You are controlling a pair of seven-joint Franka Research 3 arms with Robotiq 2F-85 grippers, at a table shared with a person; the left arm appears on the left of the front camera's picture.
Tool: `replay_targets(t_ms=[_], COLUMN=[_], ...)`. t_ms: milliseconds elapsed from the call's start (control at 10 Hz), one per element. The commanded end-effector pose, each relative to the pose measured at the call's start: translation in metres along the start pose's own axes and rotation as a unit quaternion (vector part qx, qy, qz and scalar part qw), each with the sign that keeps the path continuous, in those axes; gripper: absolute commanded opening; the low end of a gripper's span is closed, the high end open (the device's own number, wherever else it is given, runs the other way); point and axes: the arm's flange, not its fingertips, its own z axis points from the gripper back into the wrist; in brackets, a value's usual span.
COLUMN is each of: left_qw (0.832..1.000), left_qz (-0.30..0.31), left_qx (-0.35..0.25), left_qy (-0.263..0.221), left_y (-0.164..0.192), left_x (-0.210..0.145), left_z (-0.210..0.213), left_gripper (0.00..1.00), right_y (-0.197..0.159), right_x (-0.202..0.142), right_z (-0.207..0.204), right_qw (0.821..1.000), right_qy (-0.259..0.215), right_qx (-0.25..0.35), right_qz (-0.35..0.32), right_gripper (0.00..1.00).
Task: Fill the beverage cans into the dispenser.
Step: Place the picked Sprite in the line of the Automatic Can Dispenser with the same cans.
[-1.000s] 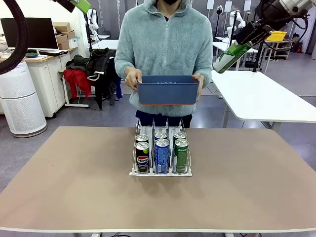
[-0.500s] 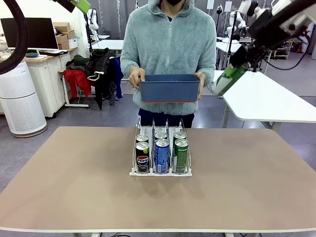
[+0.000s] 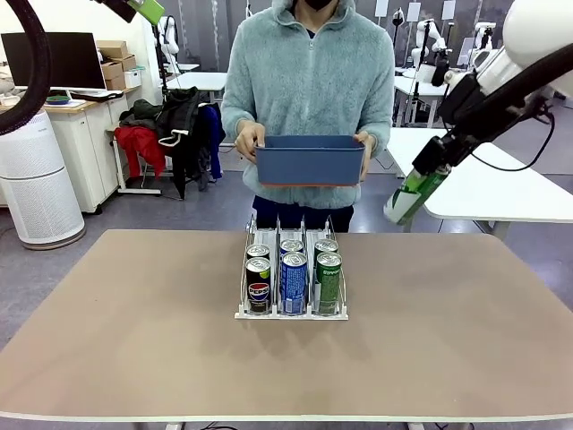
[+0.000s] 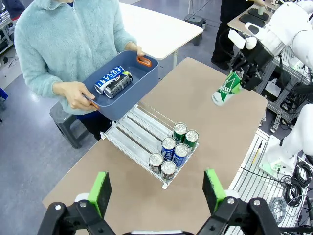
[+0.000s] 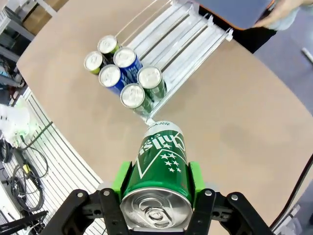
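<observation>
The right gripper (image 3: 424, 179) is hanging at the right of the front view, above the far right edge of the tan tabletop (image 3: 134, 349), and is clenching a slim green aluminium drink can (image 3: 407, 202) that is tilting with one end pointing down and to the left. In the right wrist view the green pads are pressing both sides of this can (image 5: 161, 161), whose silver end is facing the camera at the bottom centre.

The low clear three-lane dispenser rack (image 3: 277, 231) is sitting at the centre of the table. Six cans are standing upright in its near end, two per lane: a black Pepsi can (image 3: 259, 288) in the left lane, a blue can (image 3: 294, 282) in the middle, a green can (image 3: 329, 282) in the right. The far halves of the lanes (image 4: 134, 129) are lying bare.

Behind the table, a person in a light fleece is holding a dark blue rectangular plastic bin (image 3: 310, 163) in both hands at upper centre. Two cans, one blue and white (image 4: 108, 78) and one black (image 4: 117, 84), are lying on their sides inside it.

The left gripper (image 4: 157, 191) is hovering high over the table, its jaws spread wide and gripping nothing.
</observation>
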Motion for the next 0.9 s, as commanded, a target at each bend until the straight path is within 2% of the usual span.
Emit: replay_targets(t_ms=[0, 100, 200, 400, 500, 600, 800], left_qw=[1.0, 1.0, 1.0, 1.0, 1.0, 1.0, 1.0], left_qz=[0.001, 0.001, 0.001, 0.001, 0.001, 0.001, 0.001], left_qx=[-0.001, -0.001, -0.001, -0.001, -0.001, -0.001, -0.001], left_qy=[0.0, 0.0, 0.0, 0.0, 0.0, 0.0, 0.0], left_y=[0.0, 0.0, 0.0, 0.0, 0.0, 0.0, 0.0], left_x=[-0.001, -0.001, -0.001, -0.001, -0.001, -0.001, -0.001], left_z=[0.0, 0.0, 0.0, 0.0, 0.0, 0.0, 0.0], left_gripper=[1.0, 1.0, 1.0, 1.0, 1.0, 1.0, 1.0], right_y=[0.001, -0.011, 0.001, 0.001, -0.003, -0.003, 0.001], right_x=[-0.003, 0.006, -0.003, -0.003, -0.002, -0.002, 0.001], right_z=[-0.004, 0.006, -0.007, -0.007, -0.006, -0.003, -0.021], right_qw=[1.0, 0.998, 1.0, 1.0, 1.0, 0.999, 1.0], right_qy=[0.009, -0.064, 0.007, 0.007, -0.003, -0.007, -0.001], right_qx=[0.002, 0.02, 0.003, 0.003, 0.005, 0.026, -0.005], right_qz=[0.009, 0.011, 0.001, 0.001, 0.001, 0.018, -0.005], right_gripper=[0.58, 0.58, 0.58, 0.58, 0.4, 0.0, 0.0])
